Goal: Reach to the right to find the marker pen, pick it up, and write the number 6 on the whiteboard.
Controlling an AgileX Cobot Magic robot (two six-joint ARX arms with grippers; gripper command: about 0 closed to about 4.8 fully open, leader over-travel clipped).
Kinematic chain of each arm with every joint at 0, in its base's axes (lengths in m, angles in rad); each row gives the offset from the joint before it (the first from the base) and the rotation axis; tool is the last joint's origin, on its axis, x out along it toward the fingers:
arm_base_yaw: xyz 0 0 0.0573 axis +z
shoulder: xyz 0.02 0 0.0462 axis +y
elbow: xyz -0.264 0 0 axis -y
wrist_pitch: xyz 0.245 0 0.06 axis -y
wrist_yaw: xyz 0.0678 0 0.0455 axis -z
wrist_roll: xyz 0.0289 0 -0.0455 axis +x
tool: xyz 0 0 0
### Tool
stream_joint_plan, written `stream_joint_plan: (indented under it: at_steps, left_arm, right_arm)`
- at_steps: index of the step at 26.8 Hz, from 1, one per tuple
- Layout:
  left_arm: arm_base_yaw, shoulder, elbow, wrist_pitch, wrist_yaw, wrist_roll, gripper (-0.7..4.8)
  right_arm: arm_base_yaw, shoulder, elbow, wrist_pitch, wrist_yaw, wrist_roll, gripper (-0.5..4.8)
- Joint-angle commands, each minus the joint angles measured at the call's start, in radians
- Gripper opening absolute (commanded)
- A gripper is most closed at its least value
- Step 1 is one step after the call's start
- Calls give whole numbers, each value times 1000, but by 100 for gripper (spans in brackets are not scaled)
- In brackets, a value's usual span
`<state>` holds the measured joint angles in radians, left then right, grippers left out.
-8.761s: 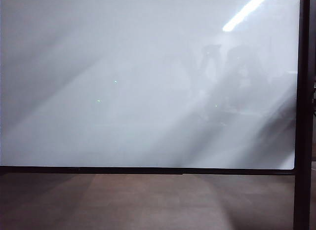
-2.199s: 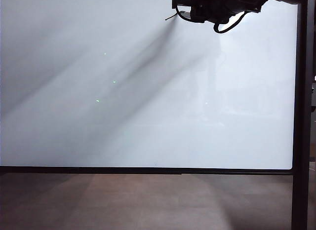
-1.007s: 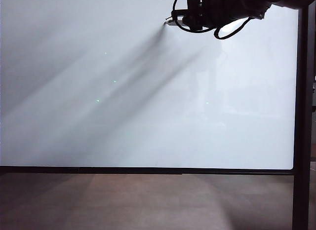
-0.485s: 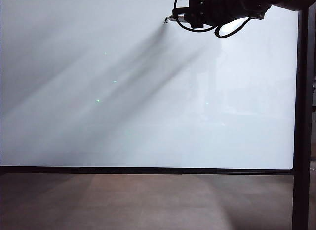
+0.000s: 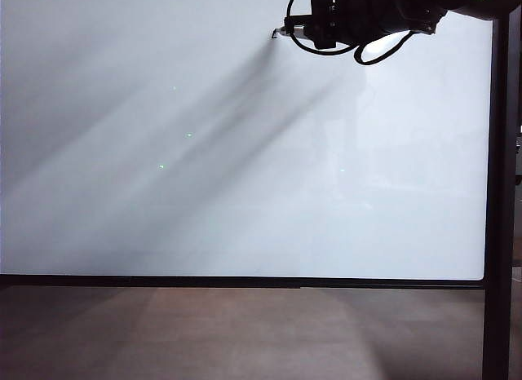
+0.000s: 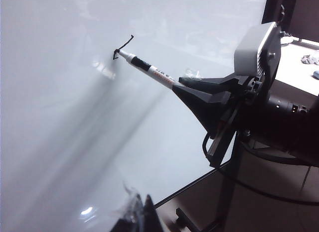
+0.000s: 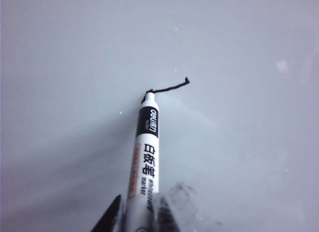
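One whiteboard (image 5: 204,152) on one black upright post (image 5: 497,192). One marker pen (image 7: 143,157), its tip touching one short black drawn stroke (image 7: 169,86). Two robot grippers: the right gripper (image 6: 199,90) and the left gripper (image 6: 144,217), barely visible.

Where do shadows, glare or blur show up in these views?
Exterior view: long diagonal shadows fan across the whiteboard below the right gripper. Left wrist view: a bright glint low on the board. Right wrist view: the pen is sharp, the jaws at its base blurred.
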<state>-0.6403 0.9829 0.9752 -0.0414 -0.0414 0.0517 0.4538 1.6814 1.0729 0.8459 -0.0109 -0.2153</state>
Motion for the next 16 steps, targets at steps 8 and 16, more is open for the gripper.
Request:
stream_joint_plan:
  at_steps: [8,16]
  left_arm:
    - [0,-4,6,13,3,-3,-5]
    - [0,-4,6,13,3,-3,-5]
  right_arm:
    - [-2,-3,4,-42,11,6,30]
    - [-1,-4,3,-69,11,23,30]
